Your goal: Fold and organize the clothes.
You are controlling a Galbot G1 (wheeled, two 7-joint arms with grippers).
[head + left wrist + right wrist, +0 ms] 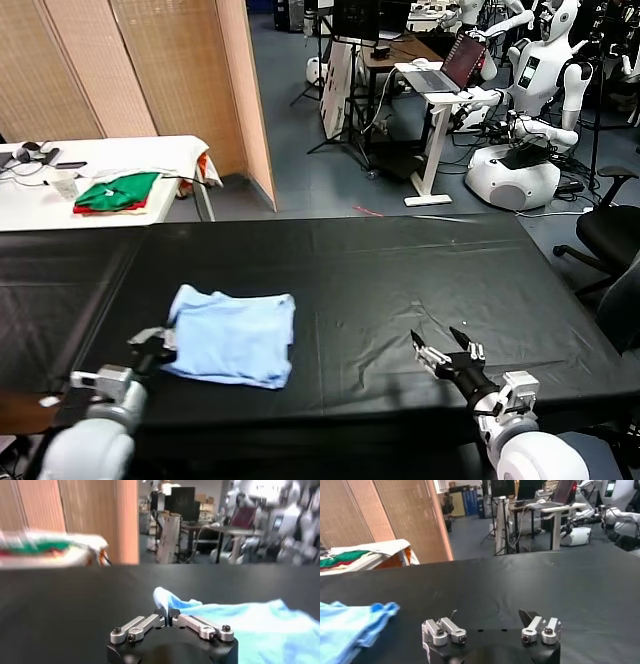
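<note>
A: So, from the head view, how far along was it?

B: Fairly far, I'd judge. The T-shirt (233,335) lay on the black tabletop (400,270) as a compact, roughly square bundle, left of centre and near the front edge. No sleeves stuck out, so the main folds looked done, though the edges were a bit uneven.

A: And the claws there?

B: The left claw (157,345) sat at the shirt's left edge, touching it. The right claw (447,353) hovered low over bare tabletop, well apart from the shirt, fingers spread.

A: Did the left wrist view add anything?

B: Yes. The left claw (167,616) was clenched, tips together right at a raised corner of the T-shirt (250,622). It seemed to be pinching that corner, but how much cloth sat between the tips I couldn't tell.

A: And the right wrist view?

B: The right claw (492,625) was released and empty, with only black tabletop (545,580) ahead. The T-shirt (350,625) showed off to one side, near but not touching.

A: So what was left?

B: Probably one more fold or a tidy-up from that pinched corner, then putting the bundle somewhere neat. That's my guess only.
</note>
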